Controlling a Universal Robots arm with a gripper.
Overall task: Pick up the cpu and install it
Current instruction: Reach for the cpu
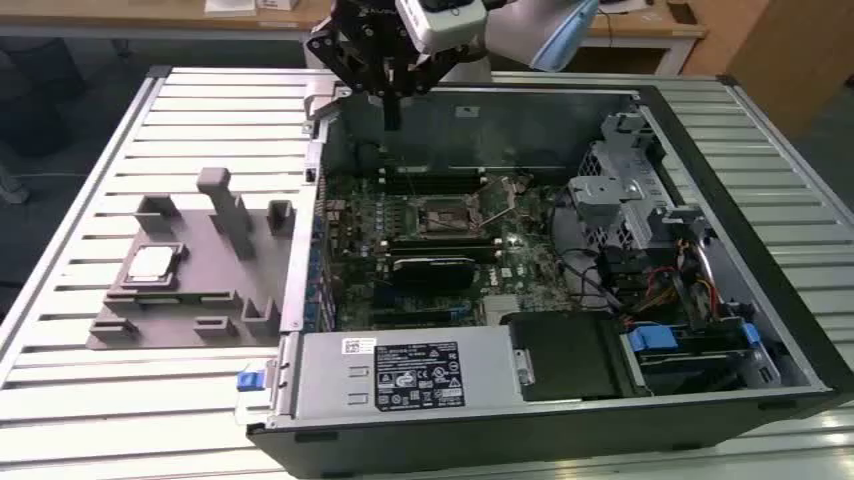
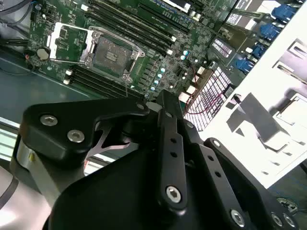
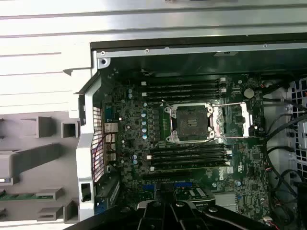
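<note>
We find the arm (image 1: 541, 30) reaching in over the far wall of the open computer case (image 1: 747, 240). The tool (image 1: 391, 122) points straight down, fingers pressed together on nothing. The cpu (image 1: 151, 263) lies flat on the grey fixture (image 1: 200, 300) on the slatted surface (image 1: 80, 150). It sits outside the case, well apart from the tool, toward the exterior view's left. The first wrist view gives us the socket (image 3: 192, 122) beneath the tool, with its metal frame swung open. The second wrist view shows the tool's black linkage (image 2: 170, 158) close up.
</note>
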